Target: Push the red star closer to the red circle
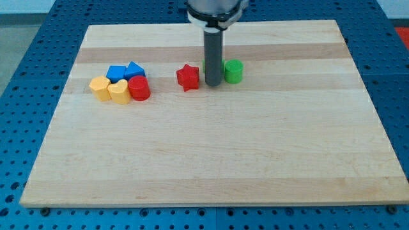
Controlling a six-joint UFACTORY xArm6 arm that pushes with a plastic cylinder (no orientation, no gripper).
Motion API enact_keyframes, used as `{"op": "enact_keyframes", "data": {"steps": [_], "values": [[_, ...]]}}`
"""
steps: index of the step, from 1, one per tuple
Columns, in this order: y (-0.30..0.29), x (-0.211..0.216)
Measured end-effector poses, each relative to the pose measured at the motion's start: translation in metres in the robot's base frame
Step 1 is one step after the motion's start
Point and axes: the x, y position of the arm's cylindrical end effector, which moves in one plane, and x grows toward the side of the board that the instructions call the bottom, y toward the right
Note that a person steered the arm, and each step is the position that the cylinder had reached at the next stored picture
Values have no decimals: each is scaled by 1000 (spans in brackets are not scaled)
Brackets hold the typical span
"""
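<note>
You've got my tip down on the desk right now, sitting in the gap between the red star and the green block. It's just beside the star's right-hand edge as the view shows it, close but with a small gap between them. The green block, a round cylinder by the look of it, stands just to the tip's right, and part of something green seems hidden behind the rod. There's no gripper on this arm for you to read, only the straight dark rod, so nothing is being held.

Look toward the view's left and you'll find the red circle, well apart from the star, with bare wood between the two. It's packed into a tight cluster: the yellow heart presses against its left side, a second yellow block sits just left of the heart, shape hard to call. Behind them, toward the view's top, two blue blocks sit side by side, the blue cube and a blue block with a peaked top right above the red circle.
</note>
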Motion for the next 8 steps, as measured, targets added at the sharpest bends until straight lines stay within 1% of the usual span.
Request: {"op": "enact_keyframes", "data": {"steps": [4,5,6,7,8], "values": [[-91,-5],[-83,-20],[-70,-52],[-50,-74],[0,-77]]}}
